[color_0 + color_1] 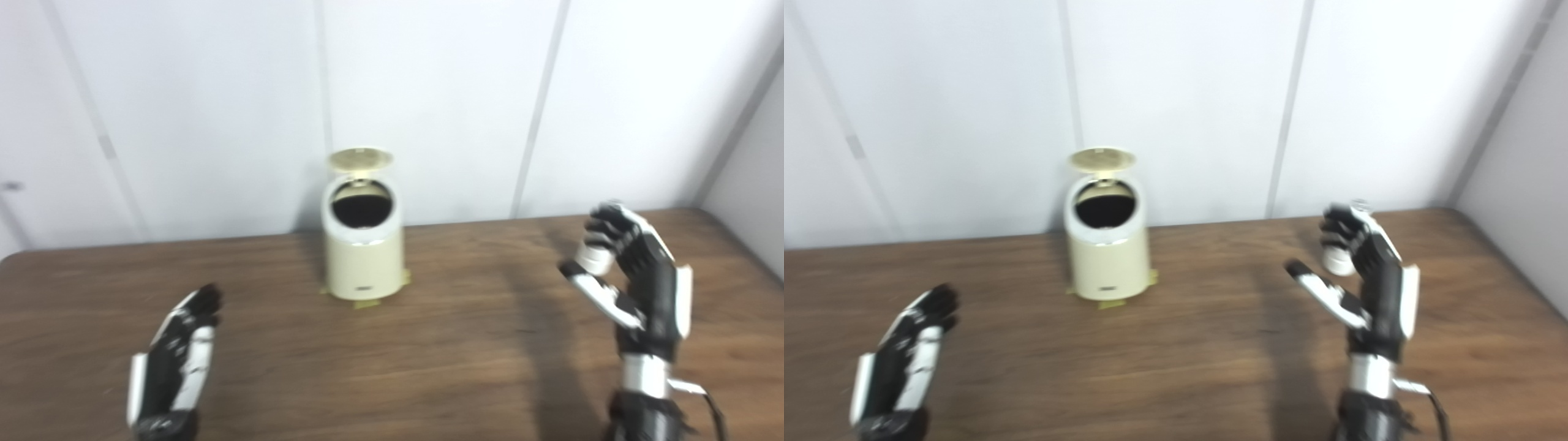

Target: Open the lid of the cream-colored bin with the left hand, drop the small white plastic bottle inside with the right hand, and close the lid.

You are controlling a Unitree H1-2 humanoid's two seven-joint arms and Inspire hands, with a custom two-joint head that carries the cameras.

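Now, with the lid (pixel 359 158) up on the cream bin (pixel 362 263), our left hand (pixel 177 355) waits empty and spread, while our right hand (pixel 1366 282) holds the white bottle (pixel 1338 260) up off the table.

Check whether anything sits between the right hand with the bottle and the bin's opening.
Nothing visible does. The lid stands up behind the bin, its opening is uncovered, and only bare table lies between it and the right hand with the bottle. The left hand is off to the side.
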